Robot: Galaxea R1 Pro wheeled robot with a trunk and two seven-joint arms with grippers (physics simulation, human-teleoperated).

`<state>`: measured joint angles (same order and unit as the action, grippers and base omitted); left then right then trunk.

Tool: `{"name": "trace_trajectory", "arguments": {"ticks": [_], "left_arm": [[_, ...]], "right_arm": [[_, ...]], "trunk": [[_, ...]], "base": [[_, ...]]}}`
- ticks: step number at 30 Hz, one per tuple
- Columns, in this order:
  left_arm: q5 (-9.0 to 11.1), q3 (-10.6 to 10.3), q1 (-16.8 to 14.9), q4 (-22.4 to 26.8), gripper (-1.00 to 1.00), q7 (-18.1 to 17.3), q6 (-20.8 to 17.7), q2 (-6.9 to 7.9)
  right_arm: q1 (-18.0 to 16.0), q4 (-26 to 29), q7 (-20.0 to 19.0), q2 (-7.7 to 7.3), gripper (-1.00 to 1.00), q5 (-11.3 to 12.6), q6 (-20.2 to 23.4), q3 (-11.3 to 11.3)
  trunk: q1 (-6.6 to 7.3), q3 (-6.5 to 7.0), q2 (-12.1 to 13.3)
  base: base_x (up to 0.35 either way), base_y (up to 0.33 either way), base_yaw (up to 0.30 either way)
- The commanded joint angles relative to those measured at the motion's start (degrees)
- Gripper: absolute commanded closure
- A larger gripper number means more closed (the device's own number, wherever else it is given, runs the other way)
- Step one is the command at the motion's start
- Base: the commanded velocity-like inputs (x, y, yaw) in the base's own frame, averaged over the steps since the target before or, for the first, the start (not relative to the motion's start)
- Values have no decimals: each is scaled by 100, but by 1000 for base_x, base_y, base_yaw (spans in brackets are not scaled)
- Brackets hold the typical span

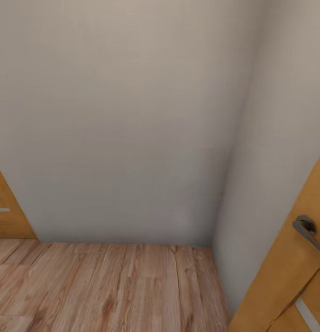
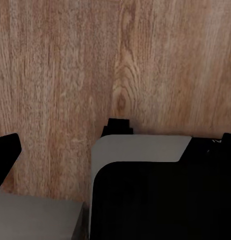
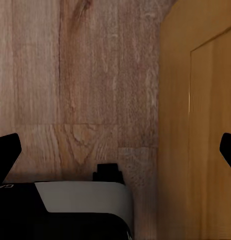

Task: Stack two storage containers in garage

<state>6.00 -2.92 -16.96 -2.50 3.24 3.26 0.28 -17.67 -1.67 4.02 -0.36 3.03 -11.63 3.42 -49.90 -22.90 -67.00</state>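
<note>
Wood planks run under me and a plain pale wall [image 1: 132,115] fills most of what my head camera takes in, meeting a second wall at a corner to my right. I judge I am in transit, facing a corner between two doors, with both arms tucked low against my body so nothing swings out while the base turns.

An orange wooden door [image 1: 289,276] stands open at my right, its grey lever handle [image 1: 307,230] close to me. A slice of another orange door [image 1: 7,212] shows at the far left.

My wrist cameras give what the head cannot: both look straight down at the wood-plank floor [image 2: 70,65]. The right wrist view also catches the panelled face of the open door close beside that arm. In it my right gripper [image 3: 115,150] has its two dark fingertips far apart at the frame's edges, with nothing between them. In the left wrist view only one fingertip [image 2: 5,155] is plain, so I cannot tell how far that hand is spread; nothing sits by it.

Neither storage container appears here, so I cannot say where they lie; I judge the carrying remains ahead.
</note>
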Motion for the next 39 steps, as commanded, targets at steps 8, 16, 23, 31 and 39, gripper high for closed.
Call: {"name": "trace_trajectory", "arguments": {"ticks": [8, 16, 23, 31, 39], "left_arm": [[59, -33, -9, -22, -100, 1, 34, -1], [59, -33, -11, -22, -100, 1, 34, -1], [59, -33, -9, -22, -100, 1, 34, -1], [56, -35, -9, -22, -100, 1, 34, -2], [47, -36, -9, -22, -100, 1, 34, -1]], "right_arm": [[-8, -18, 20, 1, -100, 33, -32, 36], [-8, -18, 19, 1, -100, 36, -32, 36], [-8, -18, 20, 1, -100, 32, -32, 36], [-8, -18, 20, 1, -100, 39, -32, 36], [-8, -18, 20, 1, -100, 40, -32, 36]], "trunk": [[-4, -38, -3], [-4, -92, -3], [-4, -139, -3], [-4, -194, -3], [-4, -216, -3]], "base": [[129, 15, 108], [1, 0, 185], [0, 0, 187], [5, 0, 191], [167, 0, 77]]}}
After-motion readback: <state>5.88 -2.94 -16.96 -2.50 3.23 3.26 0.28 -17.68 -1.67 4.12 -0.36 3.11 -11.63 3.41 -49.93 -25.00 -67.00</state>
